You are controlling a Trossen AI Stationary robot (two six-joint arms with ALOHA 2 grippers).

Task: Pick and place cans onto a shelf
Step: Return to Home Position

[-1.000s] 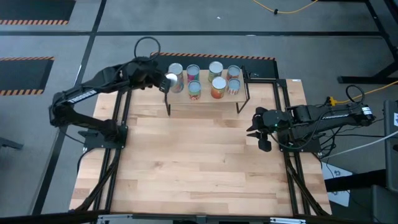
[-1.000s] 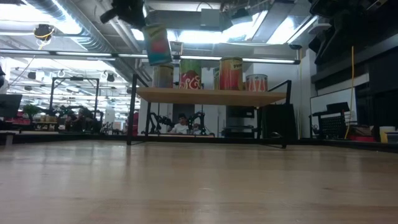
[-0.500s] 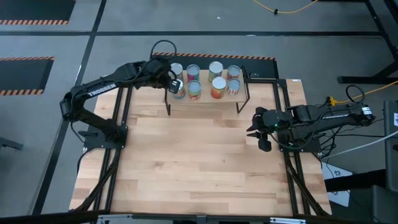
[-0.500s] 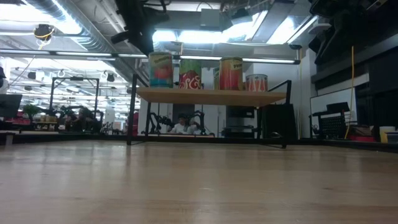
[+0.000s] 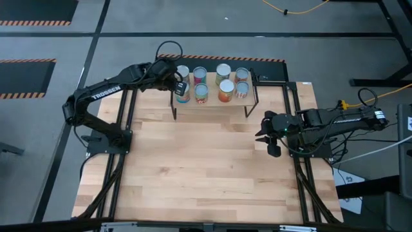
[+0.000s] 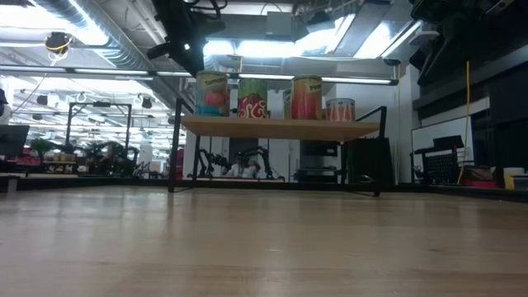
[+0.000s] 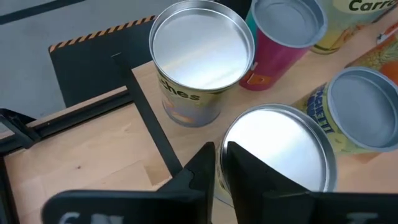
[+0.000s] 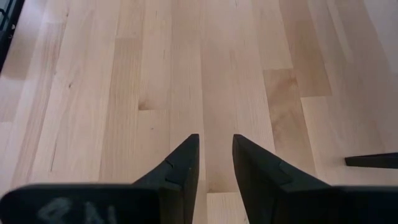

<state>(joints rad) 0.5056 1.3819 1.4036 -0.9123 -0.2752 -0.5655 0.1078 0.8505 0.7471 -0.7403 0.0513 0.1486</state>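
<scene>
All eight cans (image 5: 226,88) stand upright on the shelf (image 6: 280,128) in two rows of four, so the task is judged to be at its final stage; no can is on the table (image 5: 193,174). The left gripper (image 5: 179,86) is positioned at the left end of the shelf, directly at the rim of the front-left can (image 7: 280,152), the corner nearest the left arm's base. The low view shows this can seated flat on the shelf, level with its neighbours, so it is judged to need no further support. The left gripper is just starting to open and let go of the rim. Withdrawal is best made upward first, since the neighbouring cans stand just beside and a sideways exit could tip them. The right gripper (image 5: 270,140) waits at the right edge of the table, well apart from the shelf, open and holding nothing, a position that leaves the left arm's path free.
</scene>
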